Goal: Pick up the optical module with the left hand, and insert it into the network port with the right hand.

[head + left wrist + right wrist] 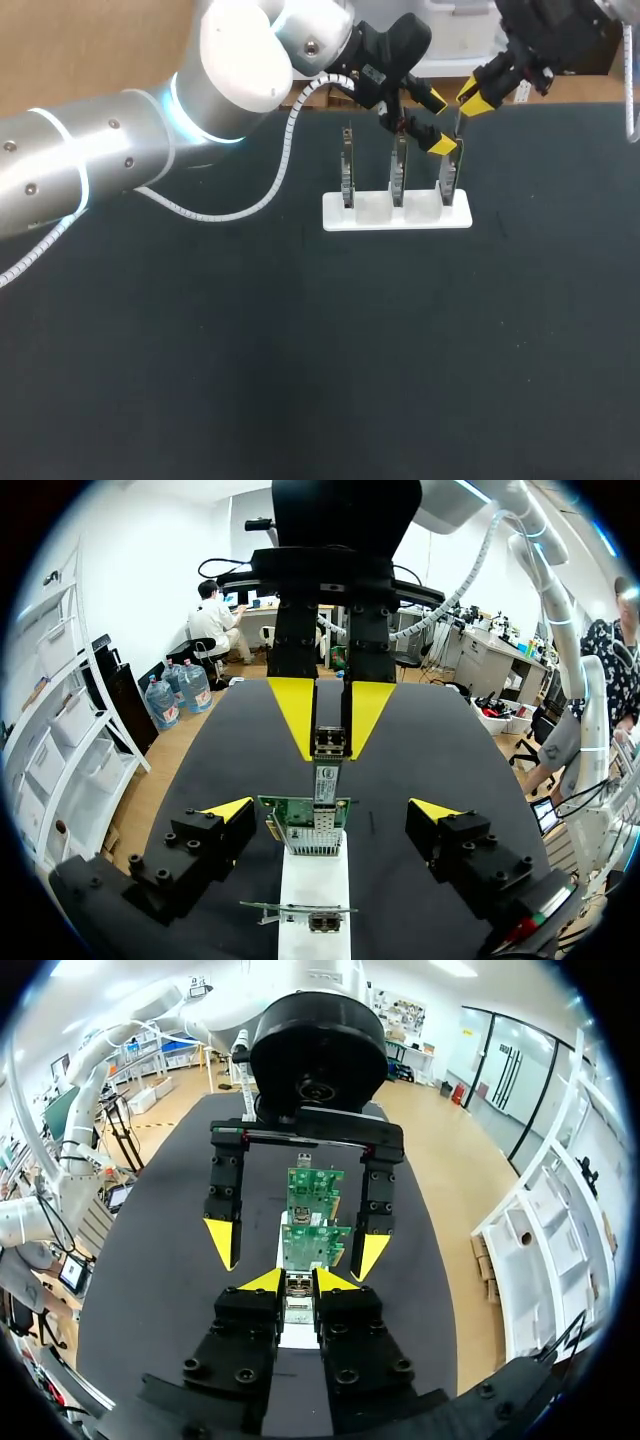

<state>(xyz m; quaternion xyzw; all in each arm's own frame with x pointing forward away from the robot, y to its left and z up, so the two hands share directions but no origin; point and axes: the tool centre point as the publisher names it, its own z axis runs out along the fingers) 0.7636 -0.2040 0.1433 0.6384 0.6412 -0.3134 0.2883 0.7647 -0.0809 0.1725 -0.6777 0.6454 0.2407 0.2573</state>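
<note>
Three green network cards stand upright in a white holder (372, 215). The optical module (327, 770), a slim metal piece, hangs upright over the nearest card (297, 809), its lower end at the card's port. My right gripper (476, 98) is shut on the module's upper end, its yellow fingertips (296, 715) pinching it from two sides. In the right wrist view the module (298, 1294) sits between that gripper's (298, 1280) tips. My left gripper (330, 810) is open wide, one finger on each side of the same card, touching nothing; in the head view it (440, 122) is beside the rightmost card (447, 178).
The other two cards (346, 168) (398, 172) stand in the holder's left and middle slots. A white spiral cable (270, 185) hangs from my left arm over the black table (300, 350).
</note>
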